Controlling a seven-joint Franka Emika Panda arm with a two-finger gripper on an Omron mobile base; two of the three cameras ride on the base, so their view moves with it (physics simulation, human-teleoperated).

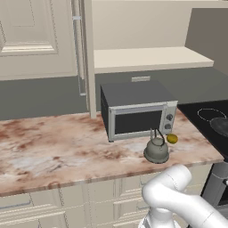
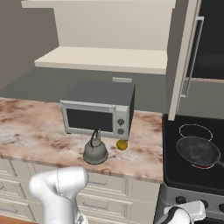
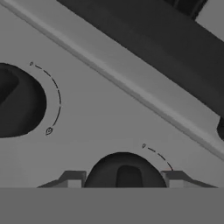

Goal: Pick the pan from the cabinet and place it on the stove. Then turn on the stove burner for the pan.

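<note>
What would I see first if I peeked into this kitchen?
The grey microwave in the middle of the marble counter, with a kettle and a small yellow fruit in front. To the right, the black pan sits on the stove, over a red-glowing burner.

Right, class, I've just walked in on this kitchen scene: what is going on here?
The pan already sits on the stove, over a ring that glows red beneath it. The robot's gripper is down at the stove's grey front panel, with a dark knob between its two fingertips; whether they press it, I cannot tell. On the marbled counter stand a microwave, a grey kettle and a small yellow fruit. The cabinet door stands open.
</note>
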